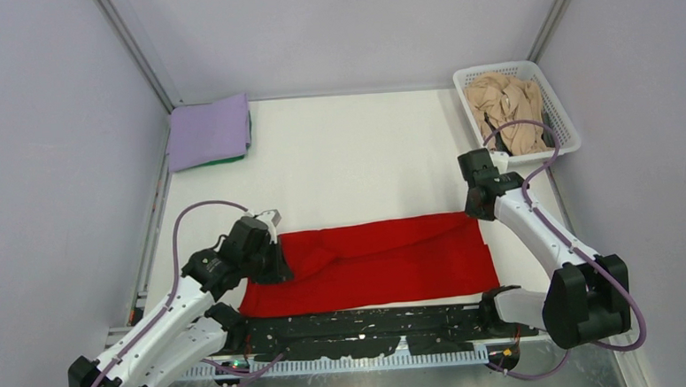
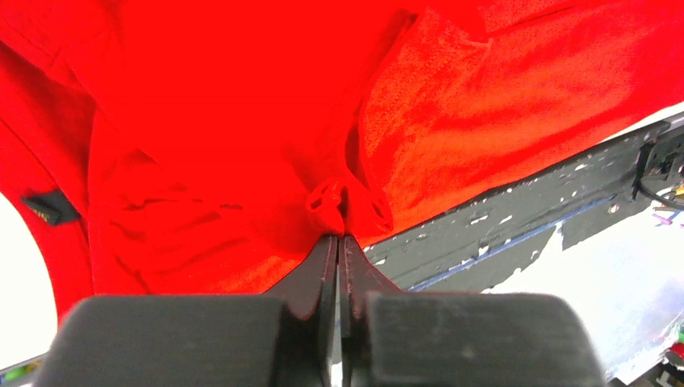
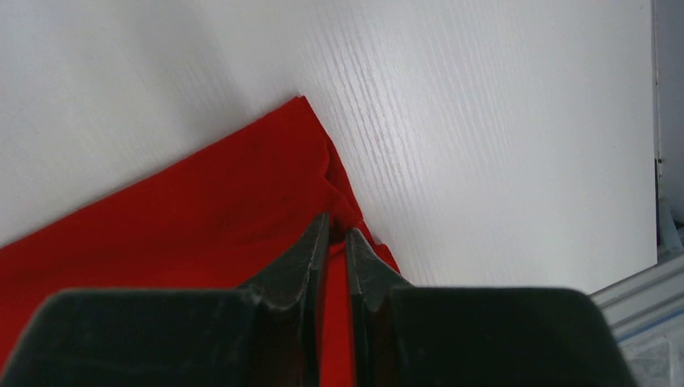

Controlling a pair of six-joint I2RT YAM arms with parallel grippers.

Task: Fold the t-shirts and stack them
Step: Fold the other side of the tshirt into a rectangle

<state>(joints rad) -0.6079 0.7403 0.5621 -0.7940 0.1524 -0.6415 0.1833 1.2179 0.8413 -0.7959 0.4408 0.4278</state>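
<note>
The bright red t-shirt [image 1: 378, 261] lies spread as a wide band along the near edge of the table. My left gripper [image 1: 277, 266] is at its left end, shut on a bunched fold of the red cloth [image 2: 343, 205]. My right gripper [image 1: 475, 211] is at its far right corner, jaws nearly closed with red cloth [image 3: 337, 214] pinched between them. The lavender t-shirt [image 1: 208, 130] lies folded at the back left on top of a green one [image 1: 231, 159], of which only an edge shows. The beige t-shirt [image 1: 503, 105] is crumpled in the basket.
The white lattice basket [image 1: 567, 137] stands at the back right against the wall. A black perforated rail [image 1: 373, 327] runs along the near table edge between the arm bases. Grey walls close in left, right and back.
</note>
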